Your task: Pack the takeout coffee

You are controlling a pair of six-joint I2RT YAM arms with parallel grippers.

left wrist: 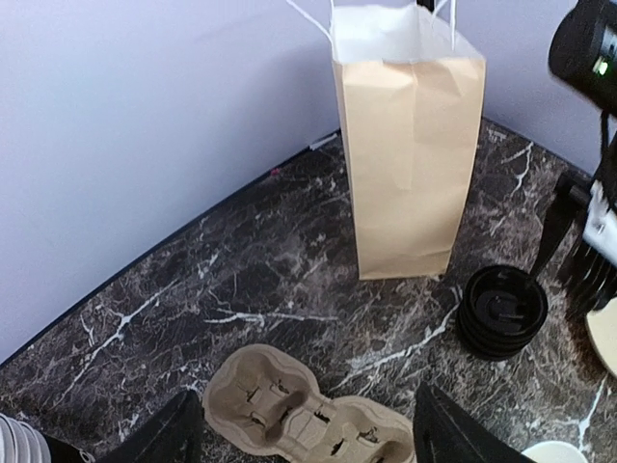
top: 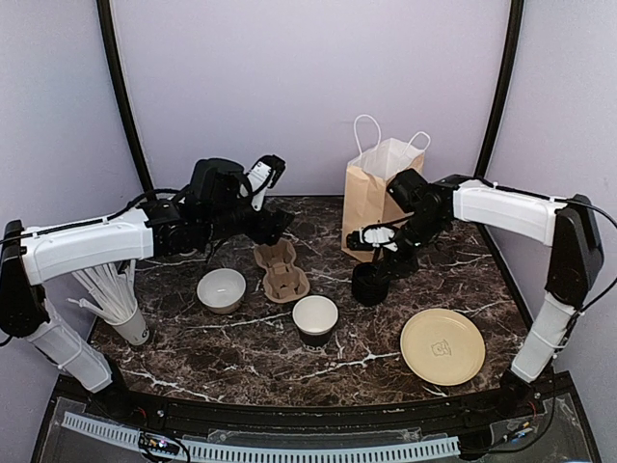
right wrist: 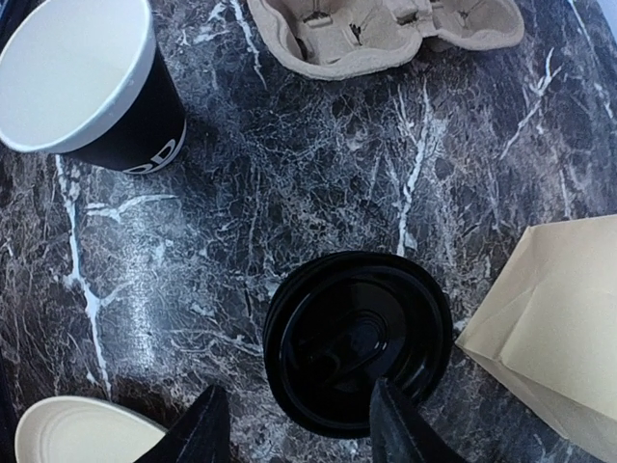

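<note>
No lidded black coffee cup shows in any view. A brown pulp cup carrier (top: 281, 270) lies mid-table, also in the left wrist view (left wrist: 299, 415) and the right wrist view (right wrist: 386, 34). My left gripper (top: 273, 230) hangs open and empty above the carrier's far end, one finger either side (left wrist: 308, 439). A brown paper bag (top: 378, 198) with white handles stands upright behind it (left wrist: 410, 154). My right gripper (top: 378, 253) is open and empty over a low stack of black lids (right wrist: 357, 338), one finger over the stack's near edge (right wrist: 299, 429).
A lidless black cup (top: 315, 318) with a white inside stands in front of the carrier (right wrist: 87, 87). A pale bowl (top: 222, 289) sits left of it. A tan plate (top: 442, 345) lies front right. A cup of white sticks (top: 116, 304) stands at the far left.
</note>
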